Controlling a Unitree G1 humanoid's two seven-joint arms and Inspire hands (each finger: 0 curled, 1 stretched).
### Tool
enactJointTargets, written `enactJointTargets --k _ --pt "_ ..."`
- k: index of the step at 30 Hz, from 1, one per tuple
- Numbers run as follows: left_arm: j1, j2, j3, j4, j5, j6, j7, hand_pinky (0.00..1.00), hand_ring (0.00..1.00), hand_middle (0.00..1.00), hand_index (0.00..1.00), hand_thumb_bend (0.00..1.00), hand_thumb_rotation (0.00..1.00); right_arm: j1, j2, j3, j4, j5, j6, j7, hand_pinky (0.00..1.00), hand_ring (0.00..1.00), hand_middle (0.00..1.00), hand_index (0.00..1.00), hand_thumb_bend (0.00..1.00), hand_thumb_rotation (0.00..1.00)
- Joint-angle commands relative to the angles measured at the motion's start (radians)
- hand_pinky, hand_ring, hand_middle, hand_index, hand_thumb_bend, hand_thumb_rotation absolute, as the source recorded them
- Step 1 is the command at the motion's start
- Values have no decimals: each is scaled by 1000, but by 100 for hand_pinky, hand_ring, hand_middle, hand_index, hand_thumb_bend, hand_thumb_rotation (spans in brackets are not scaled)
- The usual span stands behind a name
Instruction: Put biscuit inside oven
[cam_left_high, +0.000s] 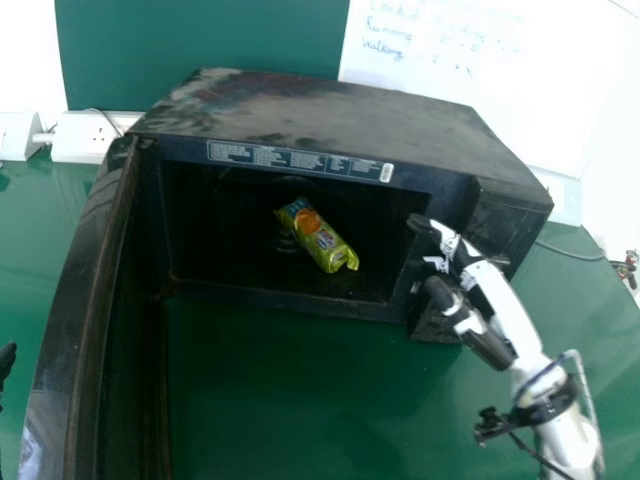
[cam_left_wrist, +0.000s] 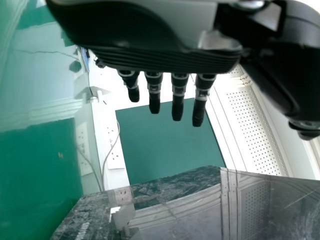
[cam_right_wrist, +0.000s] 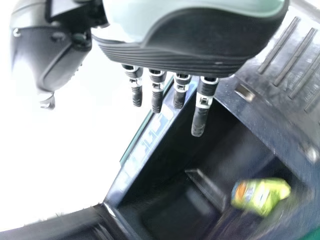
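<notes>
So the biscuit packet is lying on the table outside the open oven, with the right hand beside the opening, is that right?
Not quite: the head view shows the biscuit packet lying inside the oven. The oven is indeed open, with the right hand beside the opening.

the yellow-green biscuit packet (cam_left_high: 322, 240), orange near one end, lies slantwise inside the open black oven (cam_left_high: 330, 115).

One biscuit packet (cam_left_high: 320, 238), one oven (cam_left_high: 330, 115)
</notes>
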Motion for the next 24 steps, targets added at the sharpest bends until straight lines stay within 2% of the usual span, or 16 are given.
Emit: enactJointTargets --k 1,7,11,15,19,24 --pt "-2 -3 11 3 -5 0 0 95 96 96 94 89 100 26 -9 -31 -39 88 61 54 76 92 98 100 80 92" --pt "3 0 11 -2 -2 7 -2 87 89 90 86 91 100 29 38 -91 -37 240 139 149 77 92 98 100 80 94" --pt "0 -4 10 -4 5 -2 0 86 87 87 83 94 100 60 33 -142 -76 353 268 176 76 91 97 100 80 93" --pt "3 -9 4 -7 5 -1 0 94 90 90 87 91 100 91 17 -211 -101 452 381 216 76 91 97 100 80 93" --pt "9 -8 3 -9 2 1 -2 94 92 92 89 86 100 100 19 -280 -91 570 502 237 76 92 98 100 81 95" --pt "-14 -4 24 18 20 -29 2 98 96 97 95 85 100 109 14 -331 -96 603 616 199 80 94 98 100 79 93"
